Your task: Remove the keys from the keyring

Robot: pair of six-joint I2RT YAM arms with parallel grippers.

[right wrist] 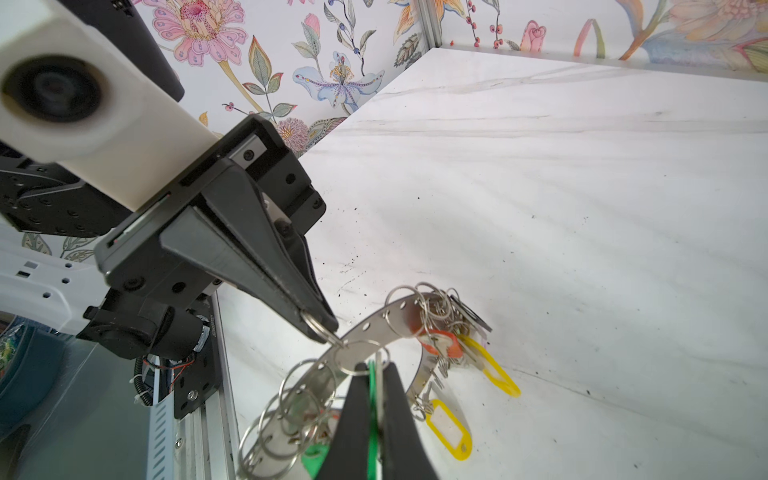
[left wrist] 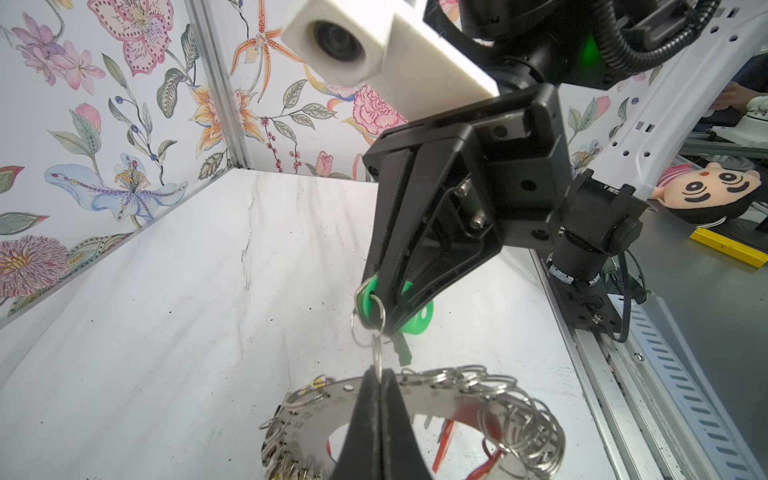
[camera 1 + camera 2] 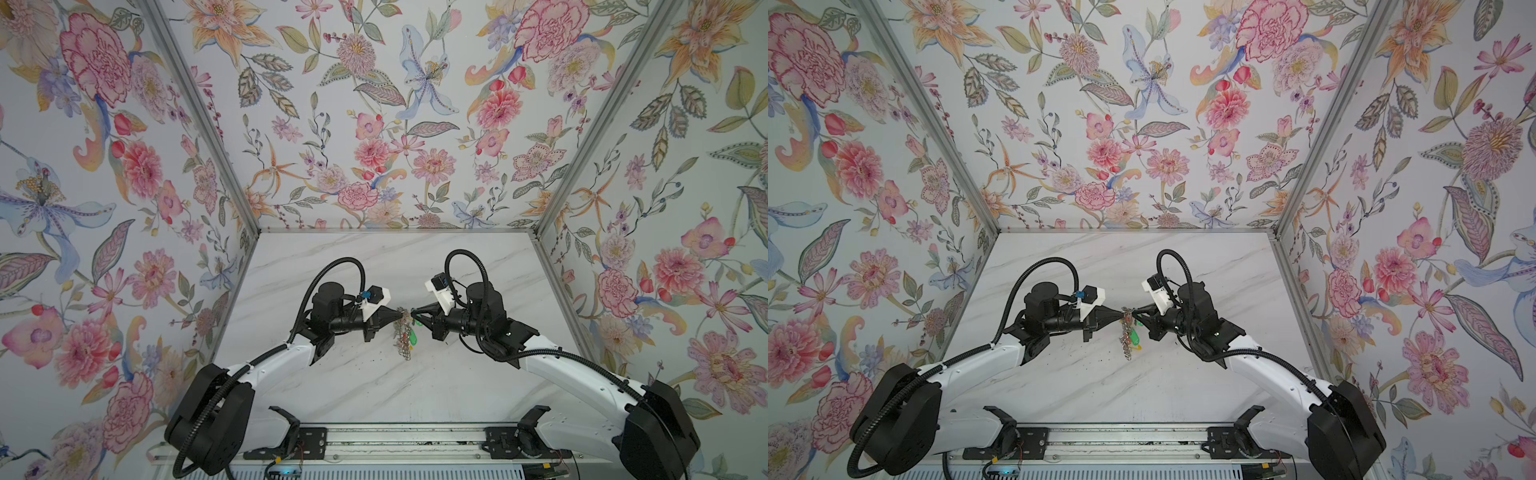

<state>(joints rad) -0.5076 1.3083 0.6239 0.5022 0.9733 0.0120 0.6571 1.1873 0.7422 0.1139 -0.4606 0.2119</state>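
The keyring [image 2: 316, 411] is a flat grey metal disc with a wide hole, its rim hung with several small split rings and keys. In both top views it hangs as a cluster [image 3: 405, 338] [image 3: 1127, 338] between the two arms. My left gripper [image 2: 380, 376] is shut on one small split ring [image 2: 377, 357] at the disc's rim. From the right wrist view that gripper [image 1: 323, 330] meets the keyring [image 1: 374, 328] at its upper edge. My right gripper [image 1: 376, 368] is shut on a green tag [image 1: 372, 415] and its key. Yellow tags [image 1: 451, 428] and an orange tag [image 1: 440, 343] hang at the far side.
The white marble table [image 3: 374, 374] carries black specks. Floral walls [image 3: 124, 249] close it in on three sides. A metal rail [image 3: 395, 436] with the arm bases runs along the front. A plush toy [image 2: 706, 191] lies outside the cell.
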